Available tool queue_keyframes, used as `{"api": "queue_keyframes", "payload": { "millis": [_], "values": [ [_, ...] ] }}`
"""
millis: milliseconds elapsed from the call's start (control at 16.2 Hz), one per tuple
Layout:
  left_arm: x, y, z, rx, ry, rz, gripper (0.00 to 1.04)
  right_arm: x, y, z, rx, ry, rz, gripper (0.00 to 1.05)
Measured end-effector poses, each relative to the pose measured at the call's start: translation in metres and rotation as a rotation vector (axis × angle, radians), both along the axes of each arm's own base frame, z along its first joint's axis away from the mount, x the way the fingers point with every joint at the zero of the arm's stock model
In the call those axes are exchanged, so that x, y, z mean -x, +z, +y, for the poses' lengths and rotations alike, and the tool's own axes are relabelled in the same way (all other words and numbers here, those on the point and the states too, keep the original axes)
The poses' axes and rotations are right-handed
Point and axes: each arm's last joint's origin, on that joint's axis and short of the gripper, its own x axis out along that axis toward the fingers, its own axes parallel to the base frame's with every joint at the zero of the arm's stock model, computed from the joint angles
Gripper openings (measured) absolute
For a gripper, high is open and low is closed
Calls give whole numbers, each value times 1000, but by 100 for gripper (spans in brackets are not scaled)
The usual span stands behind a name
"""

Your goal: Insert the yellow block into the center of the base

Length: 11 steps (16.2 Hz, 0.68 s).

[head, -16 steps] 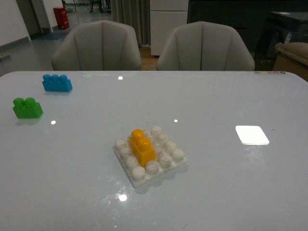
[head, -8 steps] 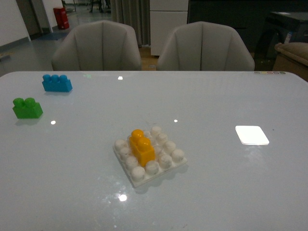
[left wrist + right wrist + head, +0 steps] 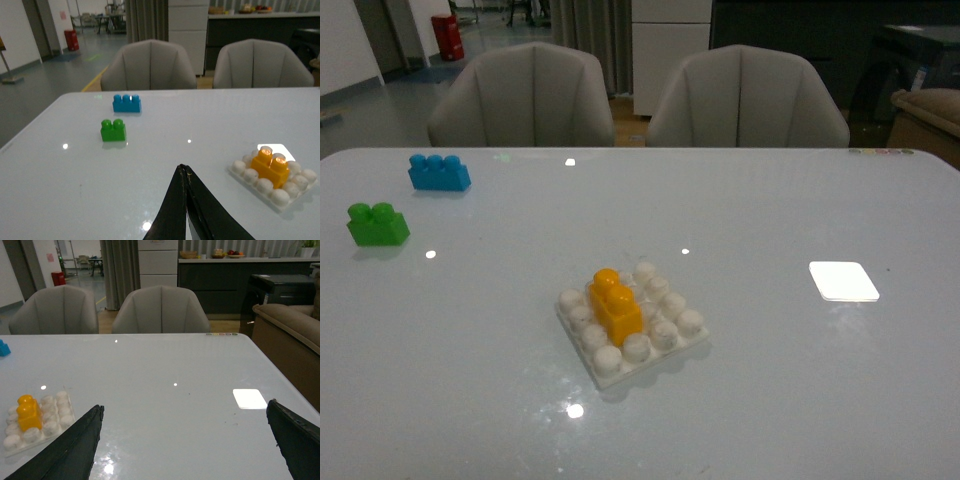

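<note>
Front view shows you the yellow block seated upright among the middle studs of the base, which lies flat on the table with neither arm in sight. Your left gripper has its fingers pressed together, holding nothing, well short of the base. Your right gripper is spread wide and empty. A green brick and blue brick sit well apart at far left.

Yellow-orange block on a white studded base. Green two-stud brick, blue three-stud brick, bright white square patch, all on a pale grey glossy counter. Beige-grey chairs behind.
</note>
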Motion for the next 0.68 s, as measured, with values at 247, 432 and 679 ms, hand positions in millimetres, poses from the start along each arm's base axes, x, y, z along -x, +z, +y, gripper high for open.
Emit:
{"api": "queue_keyframes", "payload": {
  "millis": [247,432,679],
  "values": [
    [0,1,0,0,1,-8,41,0,0,0,0,0,1,98],
    [0,1,0,0,1,-8,61,0,0,0,0,0,1,98],
    [0,1,0,1,1,-8,81,0,0,0,0,0,1,98]
  ]
}}
